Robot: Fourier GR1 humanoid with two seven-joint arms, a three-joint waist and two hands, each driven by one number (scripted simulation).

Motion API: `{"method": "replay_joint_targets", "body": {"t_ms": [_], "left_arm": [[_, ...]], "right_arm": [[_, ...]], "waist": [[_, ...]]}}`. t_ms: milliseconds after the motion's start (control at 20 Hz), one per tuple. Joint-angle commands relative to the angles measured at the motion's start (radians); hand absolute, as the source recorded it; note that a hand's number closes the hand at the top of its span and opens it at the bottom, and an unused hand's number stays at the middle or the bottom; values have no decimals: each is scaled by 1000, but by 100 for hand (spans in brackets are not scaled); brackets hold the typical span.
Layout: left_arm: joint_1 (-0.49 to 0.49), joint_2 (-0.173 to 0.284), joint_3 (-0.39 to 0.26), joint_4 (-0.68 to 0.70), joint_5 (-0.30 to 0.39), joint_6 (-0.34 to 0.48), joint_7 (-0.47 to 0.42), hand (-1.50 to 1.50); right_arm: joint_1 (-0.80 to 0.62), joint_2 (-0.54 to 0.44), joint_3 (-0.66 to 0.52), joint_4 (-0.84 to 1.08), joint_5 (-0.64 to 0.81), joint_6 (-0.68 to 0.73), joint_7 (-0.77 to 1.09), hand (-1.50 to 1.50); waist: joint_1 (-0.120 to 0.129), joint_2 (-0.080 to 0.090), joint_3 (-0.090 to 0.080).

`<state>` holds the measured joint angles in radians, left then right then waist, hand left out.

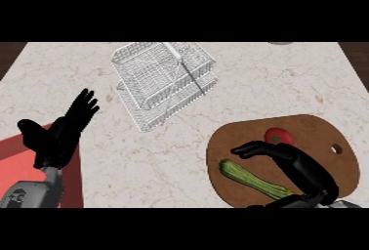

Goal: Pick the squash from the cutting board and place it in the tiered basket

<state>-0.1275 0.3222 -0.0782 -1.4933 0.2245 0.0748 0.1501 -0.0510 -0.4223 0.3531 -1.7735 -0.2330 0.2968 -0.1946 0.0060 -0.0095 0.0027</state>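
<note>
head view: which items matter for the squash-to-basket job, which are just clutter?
Job:
squash, lying on the cutting board
tiered basket, wire
right hand, curled above the squash, holding nothing

Just there:
tomato on the board
left hand, open, resting at the left

On the counter (288, 83) the basket (164, 83) stands near the far edge, while the right hand (299, 168), fingers curled, hovers over the board (317, 132) at the near-right corner, above squash (252, 178) and tomato (279, 136).
</note>
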Motion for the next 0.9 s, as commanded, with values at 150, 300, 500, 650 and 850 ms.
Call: {"method": "replay_joint_targets", "body": {"t_ms": [150,300,500,650,850], "left_arm": [[73,3,13,-22,-1,-7,1,0],[27,26,35,17,19,-39,5,0],[51,40,35,-37,20,-36,37,0],[53,21,25,-45,15,-25,38,0],[57,18,37,-45,16,-43,25,0]], "right_arm": [[-4,-169,-72,-189,155,67,-99,-150],[-91,-284,-136,-183,310,72,-131,-150],[-125,-472,-129,-263,419,195,-86,-150],[-105,-591,-84,-341,491,299,-51,-150],[-82,-560,-15,-464,540,345,72,-150]], "waist": [[-14,2,-3],[-20,5,-4],[-6,0,-4],[-18,0,-4],[-9,6,-4]]}}
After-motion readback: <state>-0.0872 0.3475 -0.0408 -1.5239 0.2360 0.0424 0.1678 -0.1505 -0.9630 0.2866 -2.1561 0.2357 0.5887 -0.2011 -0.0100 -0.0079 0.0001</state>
